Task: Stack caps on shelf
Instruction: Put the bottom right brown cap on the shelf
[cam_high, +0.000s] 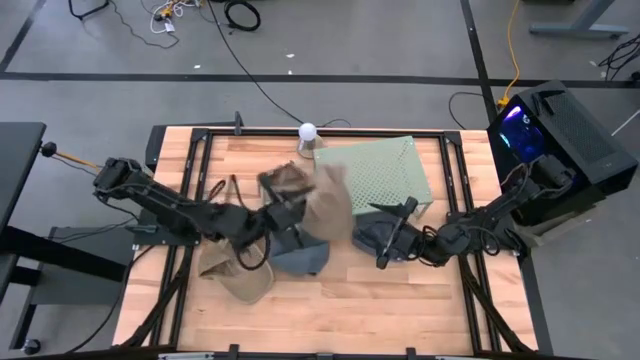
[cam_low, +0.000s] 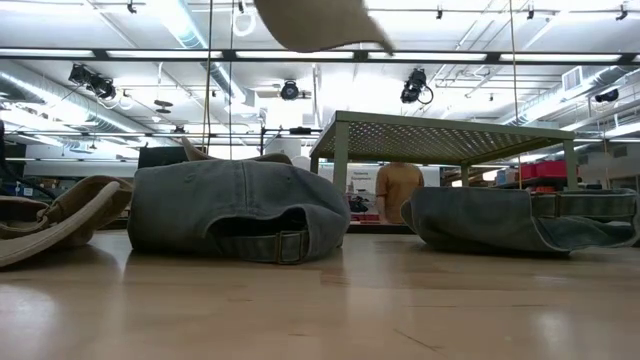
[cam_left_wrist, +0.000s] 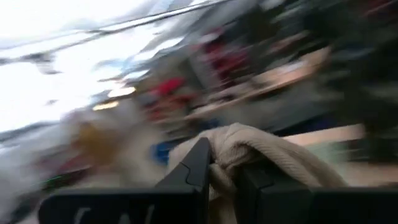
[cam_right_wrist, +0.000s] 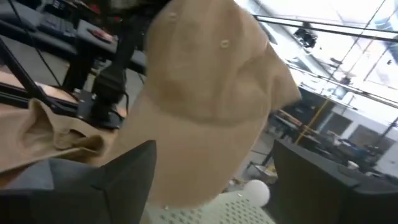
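Holding a tan cap (cam_high: 328, 205) aloft, the left gripper (cam_high: 283, 212) has its jaws closed on a bunched fold of the cap's ribbed fabric, seen in the left wrist view (cam_left_wrist: 249, 155). The cap hangs above the middle of the table (cam_high: 340, 310), just off the near-left corner of the shelf (cam_high: 375, 172); its long axis runs roughly from the table's far edge toward the near edge. Its cloth is soft and creased, with a small eyelet (cam_right_wrist: 224, 43) showing on the rounded crown.

The shelf is a pale green perforated metal panel on thin legs, standing by the far edge, right of centre.

A slate-blue denim cap (cam_low: 240, 212) lies at table centre, its back strap opening facing the near edge. A second denim cap (cam_low: 520, 220) lies right of it, beside the shelf's near edge. Another tan cap (cam_high: 237, 278) lies toward the near-left.

The right gripper (cam_high: 393, 240) rests over the second denim cap, jaws wide apart and empty.
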